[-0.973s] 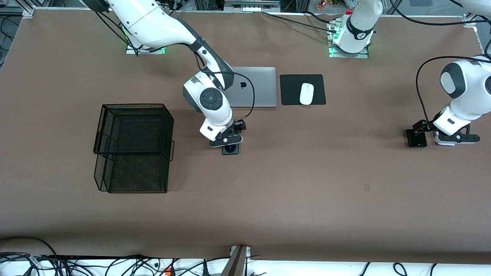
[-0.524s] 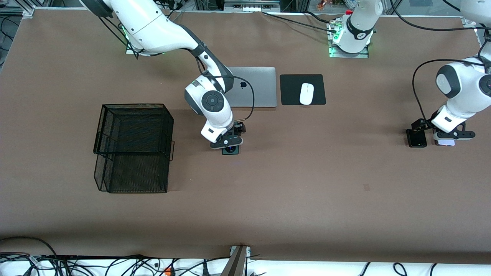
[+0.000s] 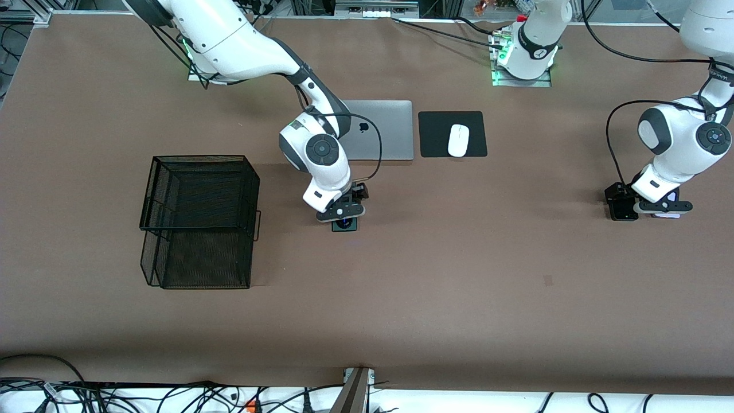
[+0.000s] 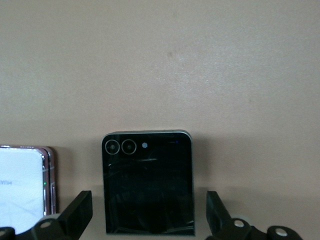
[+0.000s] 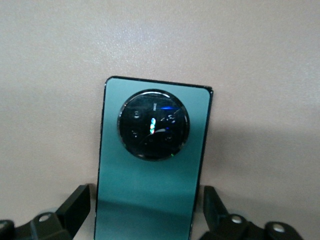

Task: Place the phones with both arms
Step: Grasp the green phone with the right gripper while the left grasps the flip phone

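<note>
A dark-green phone (image 3: 346,225) with a round black camera ring (image 5: 153,124) lies flat on the table, nearer to the front camera than the laptop. My right gripper (image 3: 343,217) (image 5: 145,212) hangs open just over it, one finger on each long side. Toward the left arm's end lies a small black phone (image 3: 623,210) (image 4: 148,182). My left gripper (image 3: 654,211) (image 4: 148,215) is open above it, fingers straddling it without touching. A pale lilac-white phone (image 4: 20,186) lies beside the black one, mostly hidden under the left hand in the front view.
A black wire basket (image 3: 198,221) stands toward the right arm's end. A shut silver laptop (image 3: 384,132) and a white mouse (image 3: 458,140) on a black pad (image 3: 436,135) lie near the arms' bases.
The left arm has swung toward the middle of the table, bringing its gripper from over the lilac-white phone to over the black one. The right gripper has barely shifted.
</note>
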`<state>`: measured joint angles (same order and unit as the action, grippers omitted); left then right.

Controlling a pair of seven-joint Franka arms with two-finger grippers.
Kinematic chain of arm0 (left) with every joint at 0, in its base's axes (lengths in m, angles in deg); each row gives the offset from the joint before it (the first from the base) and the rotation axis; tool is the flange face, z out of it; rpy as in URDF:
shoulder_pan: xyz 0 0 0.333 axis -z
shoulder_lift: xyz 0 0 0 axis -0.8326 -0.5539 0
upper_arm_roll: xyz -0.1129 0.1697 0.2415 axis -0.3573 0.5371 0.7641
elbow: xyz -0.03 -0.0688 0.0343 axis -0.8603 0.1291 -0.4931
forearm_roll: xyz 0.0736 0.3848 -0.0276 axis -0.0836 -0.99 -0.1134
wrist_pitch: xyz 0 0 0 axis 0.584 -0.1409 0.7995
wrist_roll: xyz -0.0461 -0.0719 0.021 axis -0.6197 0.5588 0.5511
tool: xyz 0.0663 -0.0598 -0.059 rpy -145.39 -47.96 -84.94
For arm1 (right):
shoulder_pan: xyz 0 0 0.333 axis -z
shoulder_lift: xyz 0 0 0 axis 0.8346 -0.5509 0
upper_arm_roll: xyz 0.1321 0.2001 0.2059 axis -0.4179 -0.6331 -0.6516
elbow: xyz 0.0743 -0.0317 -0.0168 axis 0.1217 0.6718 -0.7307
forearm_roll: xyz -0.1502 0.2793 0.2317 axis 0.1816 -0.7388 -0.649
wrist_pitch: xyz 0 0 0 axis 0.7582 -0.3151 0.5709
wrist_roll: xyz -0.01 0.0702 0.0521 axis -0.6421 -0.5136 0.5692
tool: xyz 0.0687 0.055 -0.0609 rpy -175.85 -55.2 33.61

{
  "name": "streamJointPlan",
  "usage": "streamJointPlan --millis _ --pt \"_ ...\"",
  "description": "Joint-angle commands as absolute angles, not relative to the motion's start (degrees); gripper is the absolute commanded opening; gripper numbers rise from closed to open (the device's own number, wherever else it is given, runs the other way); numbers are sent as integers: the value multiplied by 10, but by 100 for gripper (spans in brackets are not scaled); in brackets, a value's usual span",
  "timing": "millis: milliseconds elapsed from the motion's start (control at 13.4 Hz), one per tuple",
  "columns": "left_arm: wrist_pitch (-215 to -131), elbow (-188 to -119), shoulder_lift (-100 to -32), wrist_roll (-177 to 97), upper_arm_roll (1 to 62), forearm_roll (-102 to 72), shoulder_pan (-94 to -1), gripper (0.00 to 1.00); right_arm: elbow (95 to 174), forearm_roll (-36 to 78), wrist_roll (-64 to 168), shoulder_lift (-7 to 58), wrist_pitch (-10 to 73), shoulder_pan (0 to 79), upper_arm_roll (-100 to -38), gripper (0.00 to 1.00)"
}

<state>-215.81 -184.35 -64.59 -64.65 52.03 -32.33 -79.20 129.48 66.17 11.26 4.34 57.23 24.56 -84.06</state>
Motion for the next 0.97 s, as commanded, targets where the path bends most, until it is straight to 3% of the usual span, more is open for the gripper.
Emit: streamJointPlan --millis 0,75,150,224,299,599,898 --pt "-2180 -1838 -661 -658 512 -332 -804 100 1293 678 100 35 592 239 -835 98" --pt "-2181 -1838 -664 -658 512 -332 -804 100 1293 689 100 34 593 239 -834 87" --pt "-2181 -1838 -666 -658 512 -332 -804 100 1293 693 101 34 593 240 -833 62" --pt "-2181 -1837 -666 -658 507 -332 -807 100 1292 693 101 35 593 240 -833 31" --pt "-2181 -1837 -669 -662 498 -331 -816 100 1292 693 101 35 592 240 -830 12" --pt "-2181 -1820 -687 -677 437 -331 -888 100 1288 695 106 71 569 240 -812 0" --pt "-2181 -1817 -691 -678 435 -331 -890 100 1264 691 97 145 488 241 -781 0"
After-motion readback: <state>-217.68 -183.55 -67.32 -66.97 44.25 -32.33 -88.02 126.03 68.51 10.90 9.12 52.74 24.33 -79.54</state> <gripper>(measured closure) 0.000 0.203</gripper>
